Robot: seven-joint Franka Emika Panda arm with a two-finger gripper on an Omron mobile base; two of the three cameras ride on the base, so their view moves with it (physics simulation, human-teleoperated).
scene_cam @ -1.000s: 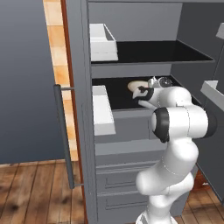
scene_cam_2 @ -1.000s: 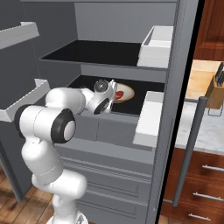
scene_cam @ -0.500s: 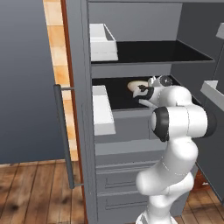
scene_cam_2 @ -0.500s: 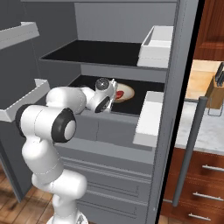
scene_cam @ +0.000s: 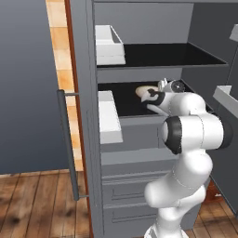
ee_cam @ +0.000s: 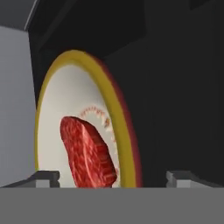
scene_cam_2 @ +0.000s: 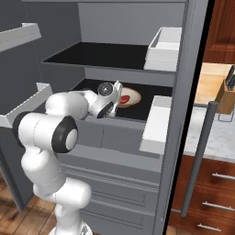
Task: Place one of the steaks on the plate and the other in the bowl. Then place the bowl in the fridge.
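The bowl (scene_cam: 143,90) (scene_cam_2: 131,97) sits on the lower black shelf of the open fridge (scene_cam: 135,135) (scene_cam_2: 114,137). In the hand view its tan-yellow rim (ee_cam: 117,98) and cream inside face me, and a raw red steak (ee_cam: 89,153) (scene_cam_2: 124,98) lies in it. My gripper (scene_cam: 152,95) (scene_cam_2: 115,95) (ee_cam: 113,177) reaches into that shelf at the bowl's near edge. It is open, one fingertip (ee_cam: 43,177) on each side of the rim, gripping nothing. The plate is out of view.
A second black shelf (scene_cam: 153,55) runs above the bowl. White door bins (scene_cam: 109,116) (scene_cam_2: 156,121) hang on the open doors to either side. Drawer fronts (scene_cam: 130,186) lie below. A bar handle (scene_cam_2: 198,156) and a counter with a knife block (scene_cam_2: 226,94) stand to the right.
The jaws have opened wide and let go of the bowl's rim. The bowl stays on the shelf and the arm has hardly moved.
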